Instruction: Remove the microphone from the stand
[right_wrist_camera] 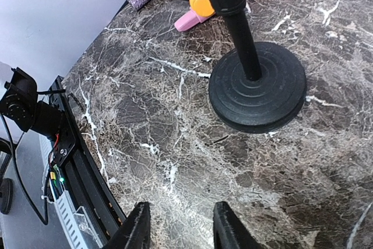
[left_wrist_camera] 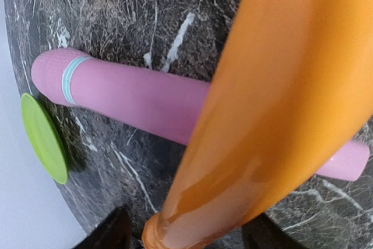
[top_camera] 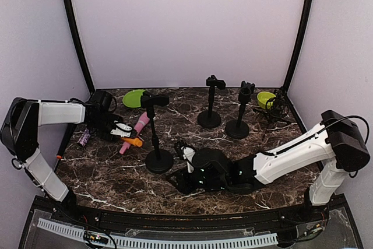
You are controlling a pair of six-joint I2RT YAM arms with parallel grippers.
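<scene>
An orange microphone [left_wrist_camera: 280,86] fills the left wrist view, lying between the jaws of my left gripper [left_wrist_camera: 192,237]. The left finger [left_wrist_camera: 111,234] stands clear of it, so the jaws are open around it. Behind it a pink microphone [left_wrist_camera: 134,94] lies flat on the marble. From above, both microphones [top_camera: 133,141] [top_camera: 140,125] lie left of the near black stand [top_camera: 157,144], whose top clip [top_camera: 154,100] is empty. My left gripper [top_camera: 123,130] is at the orange one. My right gripper [right_wrist_camera: 178,225] is open and empty, low over the table beside the stand's round base [right_wrist_camera: 259,86].
Two more black stands [top_camera: 210,104] [top_camera: 239,115] rise at the back middle. A green plate [top_camera: 134,98] lies at the back left and a green bowl [top_camera: 266,98] at the back right. A purple glittery object [top_camera: 84,138] sits near the left edge.
</scene>
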